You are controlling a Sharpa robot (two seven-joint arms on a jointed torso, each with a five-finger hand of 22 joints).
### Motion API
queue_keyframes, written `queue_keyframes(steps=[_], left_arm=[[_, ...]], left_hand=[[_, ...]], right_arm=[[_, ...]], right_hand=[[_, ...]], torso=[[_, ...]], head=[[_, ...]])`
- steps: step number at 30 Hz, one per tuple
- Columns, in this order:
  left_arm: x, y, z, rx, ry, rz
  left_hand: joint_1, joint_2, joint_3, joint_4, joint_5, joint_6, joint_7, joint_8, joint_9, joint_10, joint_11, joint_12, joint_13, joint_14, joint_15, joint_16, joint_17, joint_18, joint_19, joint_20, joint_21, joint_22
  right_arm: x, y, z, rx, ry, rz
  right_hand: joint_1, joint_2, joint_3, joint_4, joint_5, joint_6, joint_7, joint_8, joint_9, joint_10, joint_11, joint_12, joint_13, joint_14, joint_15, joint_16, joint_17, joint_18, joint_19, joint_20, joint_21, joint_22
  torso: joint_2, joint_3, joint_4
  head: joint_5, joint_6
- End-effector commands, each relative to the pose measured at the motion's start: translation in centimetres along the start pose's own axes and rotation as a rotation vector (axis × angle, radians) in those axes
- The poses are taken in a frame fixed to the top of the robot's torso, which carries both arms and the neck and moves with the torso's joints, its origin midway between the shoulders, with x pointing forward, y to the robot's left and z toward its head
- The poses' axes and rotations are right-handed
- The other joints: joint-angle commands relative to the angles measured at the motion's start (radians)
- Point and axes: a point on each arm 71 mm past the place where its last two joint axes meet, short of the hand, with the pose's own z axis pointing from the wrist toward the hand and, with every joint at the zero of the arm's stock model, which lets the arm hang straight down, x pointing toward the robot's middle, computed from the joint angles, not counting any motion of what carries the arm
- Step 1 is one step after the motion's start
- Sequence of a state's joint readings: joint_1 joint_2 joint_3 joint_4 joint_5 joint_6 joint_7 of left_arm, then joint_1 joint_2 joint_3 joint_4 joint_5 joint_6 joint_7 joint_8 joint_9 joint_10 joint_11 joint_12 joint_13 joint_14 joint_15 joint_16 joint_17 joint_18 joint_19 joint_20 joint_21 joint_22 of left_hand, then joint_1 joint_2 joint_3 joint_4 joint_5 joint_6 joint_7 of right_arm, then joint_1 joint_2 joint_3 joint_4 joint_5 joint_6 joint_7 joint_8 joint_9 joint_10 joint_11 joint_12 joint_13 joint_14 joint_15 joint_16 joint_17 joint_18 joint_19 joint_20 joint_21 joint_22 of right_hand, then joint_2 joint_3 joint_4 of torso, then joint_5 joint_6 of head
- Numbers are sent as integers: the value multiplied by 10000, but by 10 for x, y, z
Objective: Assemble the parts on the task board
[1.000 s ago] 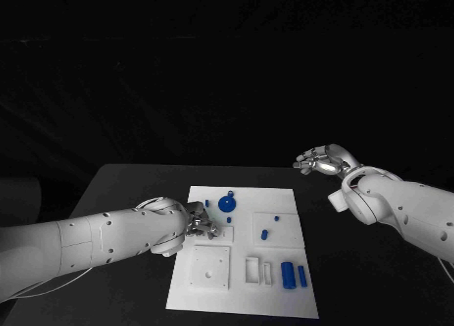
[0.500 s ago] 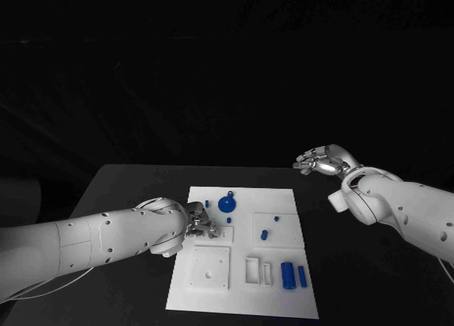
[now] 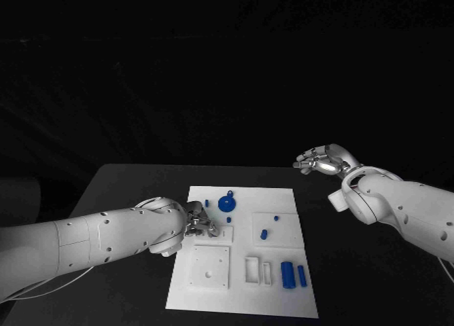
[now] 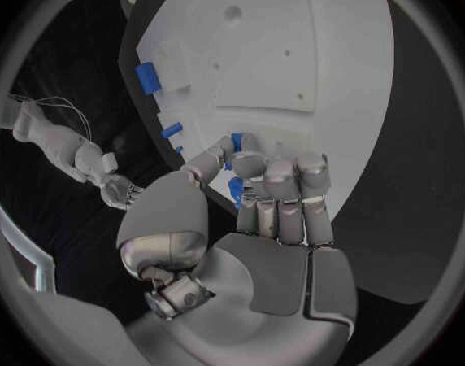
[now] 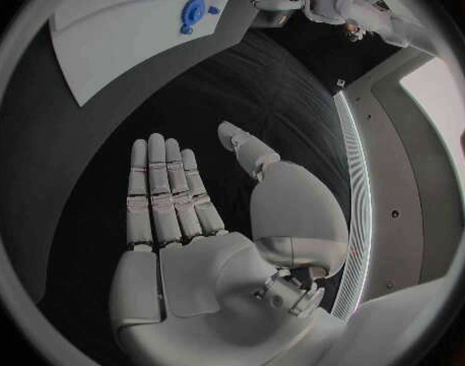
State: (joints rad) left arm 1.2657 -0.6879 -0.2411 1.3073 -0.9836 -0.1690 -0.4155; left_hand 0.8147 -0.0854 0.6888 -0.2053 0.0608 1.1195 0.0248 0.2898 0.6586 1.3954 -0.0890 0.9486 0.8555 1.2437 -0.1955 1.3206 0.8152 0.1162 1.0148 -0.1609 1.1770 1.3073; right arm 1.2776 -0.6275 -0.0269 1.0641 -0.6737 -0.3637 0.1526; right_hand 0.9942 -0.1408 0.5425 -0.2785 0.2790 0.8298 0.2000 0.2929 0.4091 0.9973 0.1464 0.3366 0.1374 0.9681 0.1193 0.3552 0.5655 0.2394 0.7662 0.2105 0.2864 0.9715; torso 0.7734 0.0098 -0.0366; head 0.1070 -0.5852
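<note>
The white task board (image 3: 242, 255) lies in the middle of the black table. My left hand (image 3: 200, 223) rests over the board's left edge with its fingers curled. In the left wrist view its thumb and fingers (image 4: 278, 179) pinch a small blue peg (image 4: 236, 192). A round blue part (image 3: 227, 203) stands just beyond that hand. Small blue pegs (image 3: 264, 234) stand in the board's right half, and two blue cylinders (image 3: 287, 274) lie near its front right. My right hand (image 3: 322, 161) hangs over the table's far right, off the board, palm (image 5: 197, 260) flat and empty.
A raised square plate (image 3: 209, 266) sits at the board's front left, with narrow slots (image 3: 251, 269) beside it. Black table (image 3: 355, 272) stretches right of the board under my right arm. My left forearm (image 3: 90, 241) crosses the table's left side.
</note>
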Motion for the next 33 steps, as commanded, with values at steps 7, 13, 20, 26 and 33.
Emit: queue_keyframes(steps=[7,13,20,26,33], left_arm=[[-2,2,0,-19,-105,-111],[-3,4,-1,-48,-125,-134],[-3,5,-1,-56,-129,-199],[-3,6,-1,-65,-77,-260],[-3,6,-1,-55,-35,-374]], left_hand=[[106,33,48,-91,-5,-103,65,-44,-25,1,69,29,-10,8,67,-12,-7,-65,-60,-1060,-37,14],[110,36,38,-125,-4,-218,99,-133,-73,-9,100,37,-11,5,92,-10,-8,-72,-60,-1056,-40,9],[133,133,48,-162,-3,-313,138,-217,-123,-19,137,49,-11,0,127,-10,-10,-78,-63,-1052,-45,4],[219,329,78,-274,-3,-370,170,-277,-164,-27,169,65,-12,-5,158,-6,-9,-81,-73,-1049,-43,7],[365,517,124,-423,-12,-383,188,-309,-192,-35,186,80,-15,-4,176,2,-7,-83,-76,-1043,-38,9]], right_arm=[[1,0,0,-62,130,10],[1,1,0,-70,145,15],[1,1,0,-68,154,17],[1,0,0,-58,151,13],[1,0,0,-59,165,14]], right_hand=[[99,8,-46,-5,63,-78,18,49,-16,67,20,-60,-20,-21,81,-54,-13,63,-70,31,-56,-14],[97,7,-49,-3,64,-80,19,49,-18,67,21,-62,-26,-23,82,-56,-14,63,-72,33,-59,-14],[96,8,-51,-1,66,-82,20,48,-20,69,21,-64,-34,-24,84,-59,-14,64,-75,35,-63,-13],[98,8,-52,-1,68,-83,20,48,-22,70,21,-66,-40,-25,85,-61,-15,66,-77,36,-66,-13],[101,10,-53,0,72,-84,20,48,-24,72,22,-67,-48,-26,86,-64,-15,68,-78,37,-69,-12]], torso=[[3,2,-4],[3,6,-5],[1,7,-3],[3,7,-1],[2,7,-6]], head=[[2,-10],[10,-11],[11,-3],[16,-2],[25,-3]])
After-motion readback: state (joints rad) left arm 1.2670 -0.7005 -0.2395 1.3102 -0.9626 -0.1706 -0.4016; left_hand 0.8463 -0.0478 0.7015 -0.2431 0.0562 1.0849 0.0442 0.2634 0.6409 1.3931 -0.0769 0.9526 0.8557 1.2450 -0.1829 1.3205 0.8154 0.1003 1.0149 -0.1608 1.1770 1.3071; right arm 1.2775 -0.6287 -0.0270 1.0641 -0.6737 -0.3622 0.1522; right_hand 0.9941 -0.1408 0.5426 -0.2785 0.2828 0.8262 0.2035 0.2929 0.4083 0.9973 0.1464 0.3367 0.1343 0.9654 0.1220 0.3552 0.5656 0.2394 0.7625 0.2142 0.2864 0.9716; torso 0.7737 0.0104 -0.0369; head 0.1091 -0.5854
